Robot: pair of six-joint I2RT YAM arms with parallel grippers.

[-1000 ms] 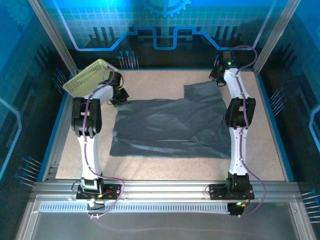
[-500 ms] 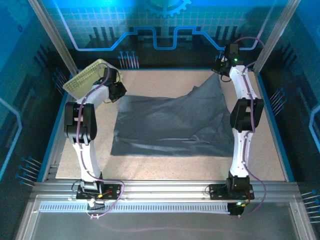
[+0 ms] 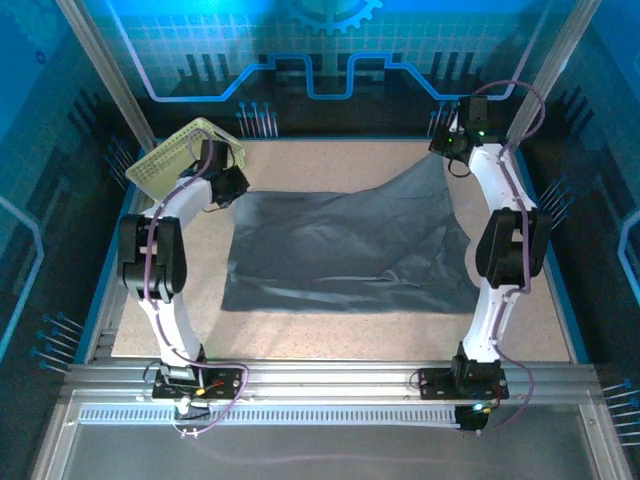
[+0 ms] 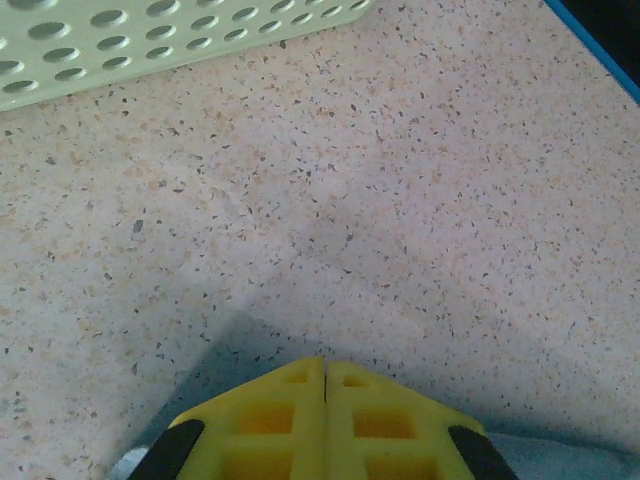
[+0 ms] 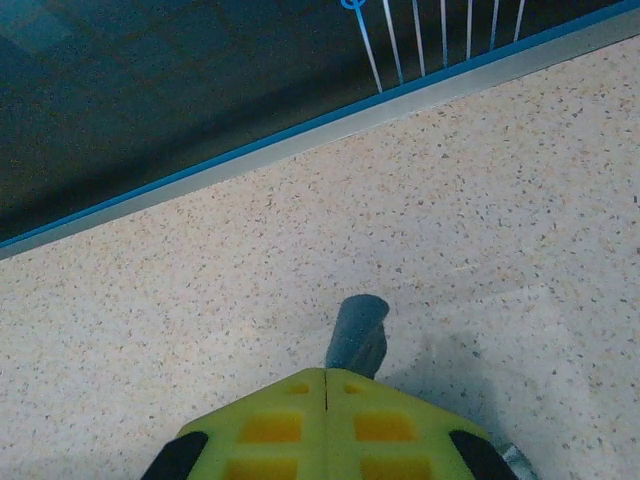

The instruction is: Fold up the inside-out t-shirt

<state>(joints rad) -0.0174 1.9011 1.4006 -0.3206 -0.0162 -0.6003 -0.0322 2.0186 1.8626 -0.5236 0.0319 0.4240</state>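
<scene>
Right tool (image 5: 327, 374) farther back, t-shirt (image 3: 340, 250) tauter

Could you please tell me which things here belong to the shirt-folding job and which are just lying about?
Job: t-shirt; right gripper, jaws shut on its corner; left gripper, jaws shut.
Lying about: basket, at the far-left corner.

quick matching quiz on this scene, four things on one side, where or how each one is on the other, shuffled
1. t-shirt
2. basket
3. left gripper
4. right gripper

a. shut, grey cloth poking past its fingertips
b. pale yellow-green, at the far left corner
c. dark grey, spread out wide
d. shut, facing the basket

Pairs: 1-c, 2-b, 3-d, 4-a
</scene>
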